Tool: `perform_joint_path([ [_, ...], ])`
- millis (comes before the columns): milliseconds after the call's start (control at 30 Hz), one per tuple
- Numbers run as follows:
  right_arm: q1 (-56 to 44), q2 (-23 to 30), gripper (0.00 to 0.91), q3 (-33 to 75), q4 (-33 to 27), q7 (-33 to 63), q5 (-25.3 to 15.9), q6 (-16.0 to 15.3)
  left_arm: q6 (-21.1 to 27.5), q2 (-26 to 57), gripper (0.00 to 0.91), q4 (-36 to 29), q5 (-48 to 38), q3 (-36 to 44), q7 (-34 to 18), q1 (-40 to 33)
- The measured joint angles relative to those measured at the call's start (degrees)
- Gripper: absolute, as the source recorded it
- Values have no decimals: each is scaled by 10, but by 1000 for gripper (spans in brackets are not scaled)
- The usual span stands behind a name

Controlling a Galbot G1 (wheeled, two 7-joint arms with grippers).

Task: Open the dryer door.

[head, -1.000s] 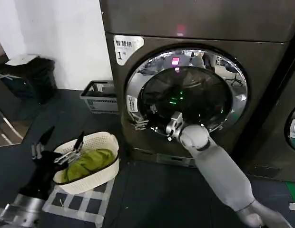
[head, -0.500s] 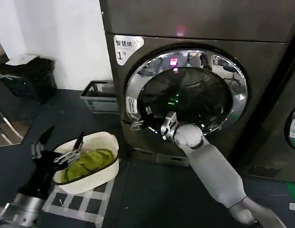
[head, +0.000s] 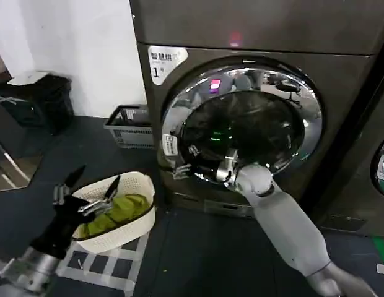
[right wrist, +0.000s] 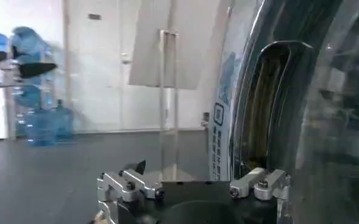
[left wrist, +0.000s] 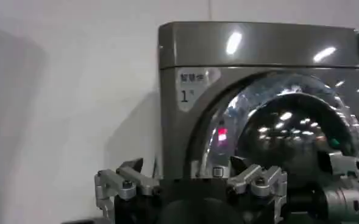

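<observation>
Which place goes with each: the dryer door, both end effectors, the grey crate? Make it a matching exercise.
1 dryer door
2 left end effector
3 right end effector
4 grey crate

A floor beside the white wall
B above the white basket
C front of the machine
D at the door's lower edge

Pairs: 1-C; 2-B; 3-D; 4-A

Dryer door, cracked open on my side

The dryer door (head: 244,120) is a big round porthole: wide shiny chrome rim, dark tinted glass. It fills most of the grey-brown machine's front, and its left edge stands slightly proud of that front, ajar.
</observation>
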Motion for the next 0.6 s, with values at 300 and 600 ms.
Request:
perform_joint_path([
  [300, -43, -38, 907, 14, 45, -83, 4, 28, 1, 42, 907, 47, -27, -15, 8, -28],
  [600, -80, -71, 907, 36, 76, -142, 19, 43, 5, 78, 907, 85, -43, -10, 7, -58],
])
